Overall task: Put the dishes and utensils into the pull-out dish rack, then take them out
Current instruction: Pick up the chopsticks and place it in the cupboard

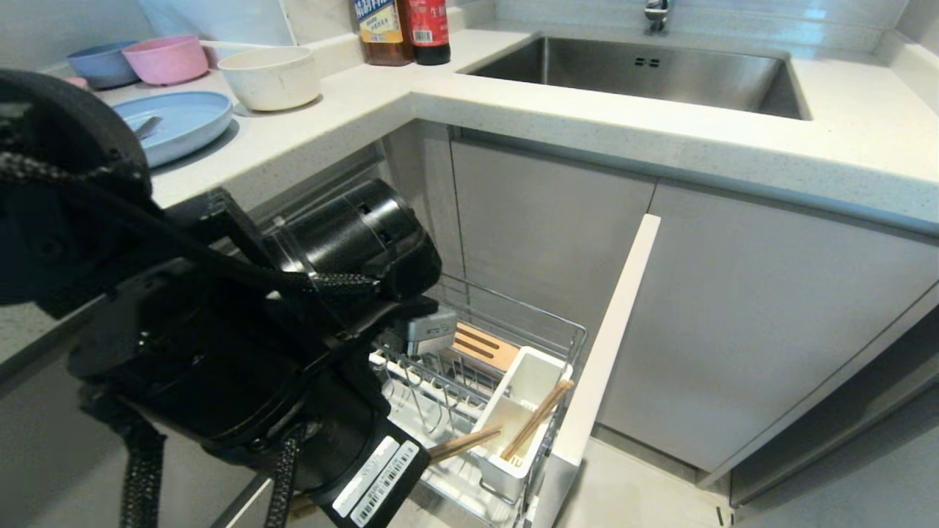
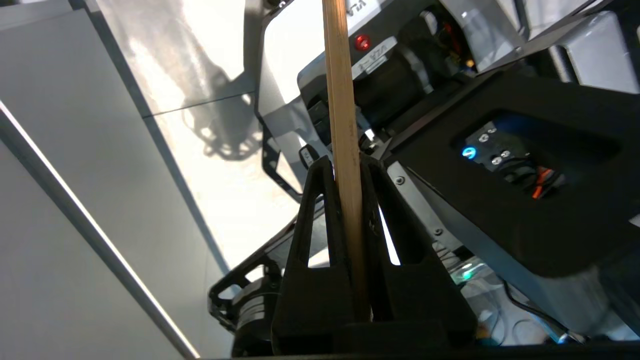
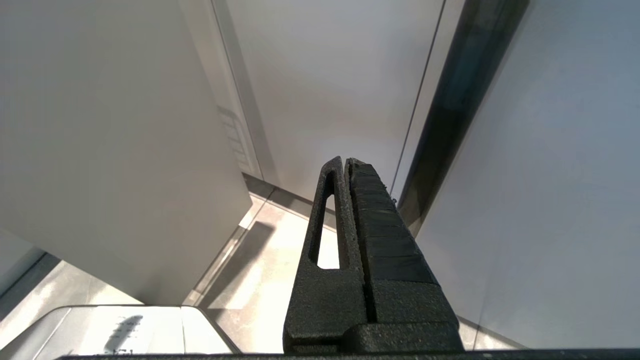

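The left gripper (image 2: 347, 165) is clamped on a pair of chopsticks, pinched partway along so their free ends jut out beyond the fingertips, probably for steering into a slot. Just beyond it, the dish rack (image 1: 513, 323) is pulled out; its white holder (image 1: 517, 418) contains another pair of chopsticks. The right gripper (image 3: 346, 162) is closed on nothing, parked away from the rack.

Tight way into the pull-out dish rack (image 1: 506, 345), lower centre.
My left arm (image 1: 220, 345) blocks its left; front panel (image 1: 609, 330) walls the right.
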